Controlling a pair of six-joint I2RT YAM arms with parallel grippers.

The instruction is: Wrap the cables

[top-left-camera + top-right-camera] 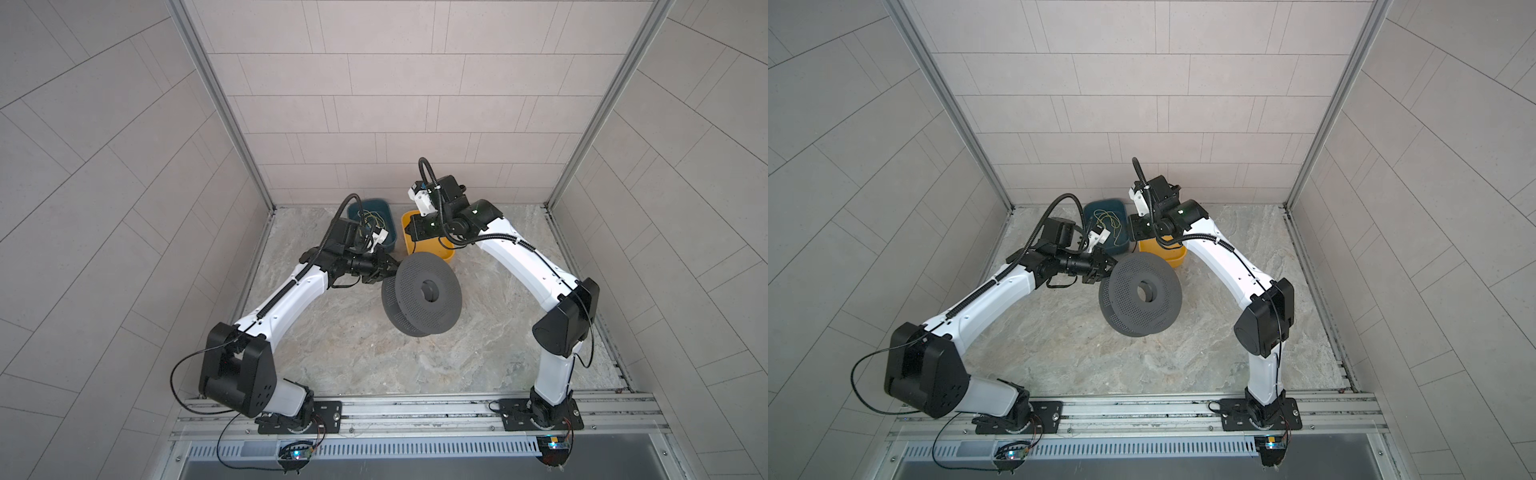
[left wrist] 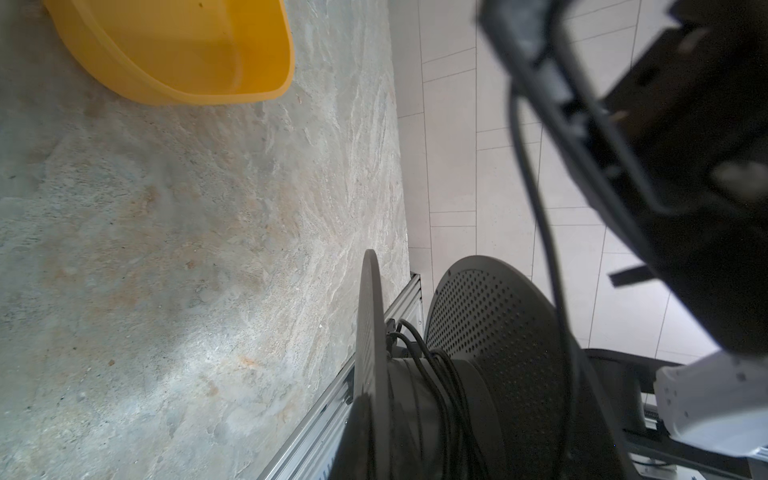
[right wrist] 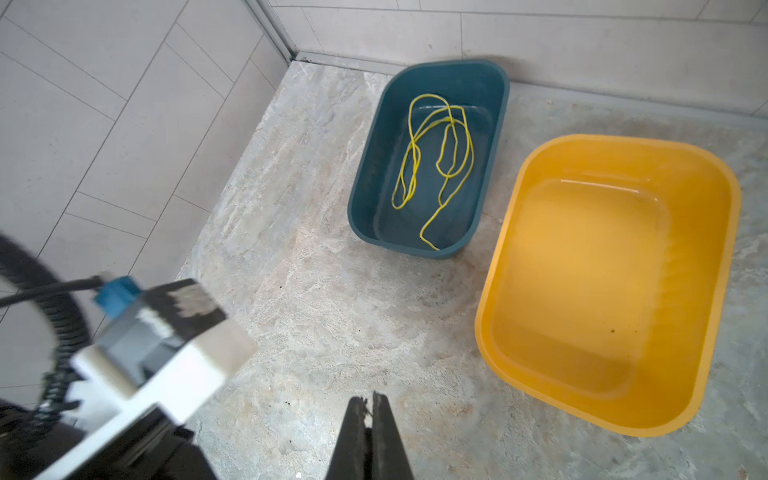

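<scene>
The cables (image 2: 446, 386), one thin glossy black cord, sit in loose turns around the hub of the grey spool (image 1: 422, 299). The cord looks light, limp and slippery, so I would pinch it near a free end. The left gripper (image 1: 385, 272) is clamped on the spool's flange rim. The right gripper (image 3: 369, 405), pressed together and empty, hangs near the yellow bin (image 3: 582, 270). The cord's ends are hidden, and both top views show nothing of it.

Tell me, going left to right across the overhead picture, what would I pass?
First the left arm's black elbow → blue tub → yellow tub → right arm's black elbow. The grey spool overlaps both tubs, so it is left out.
</scene>
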